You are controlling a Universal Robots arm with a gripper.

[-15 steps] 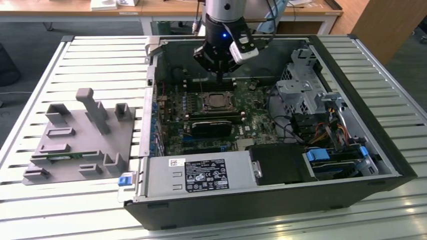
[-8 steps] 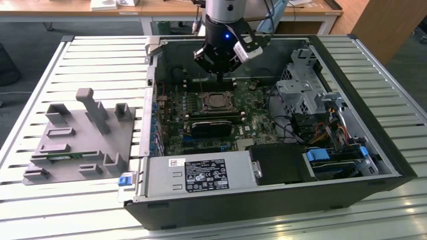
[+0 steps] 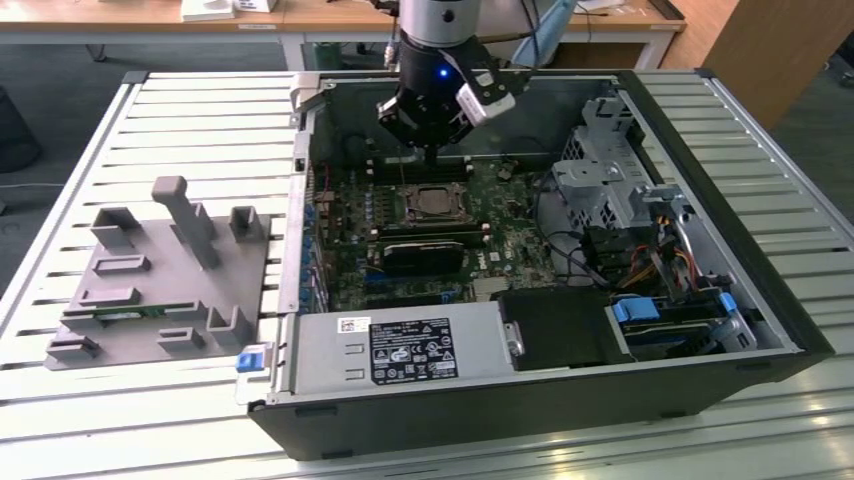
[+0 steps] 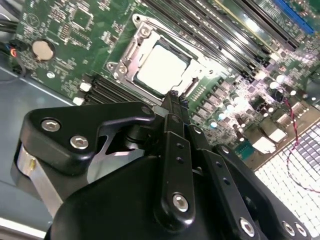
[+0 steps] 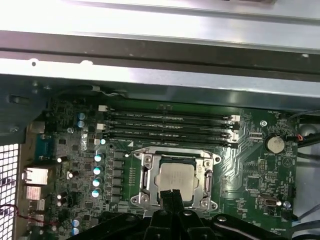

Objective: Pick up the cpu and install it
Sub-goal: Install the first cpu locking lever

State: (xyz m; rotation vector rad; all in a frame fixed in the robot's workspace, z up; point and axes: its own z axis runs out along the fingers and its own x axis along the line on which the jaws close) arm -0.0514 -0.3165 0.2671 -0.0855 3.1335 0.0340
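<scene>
Lying open on the slatted table [image 3: 200, 110], the computer case [image 3: 747, 330] shows its motherboard [image 3: 507, 245], and the cpu [image 3: 430, 202] already sits flat in the socket [image 5: 176, 180] near the board's middle. The gripper [image 3: 430, 150] hangs just above the cpu's far edge; in both wrist views its fingers [image 5: 173, 197] meet, pinched together and holding nothing.
</scene>
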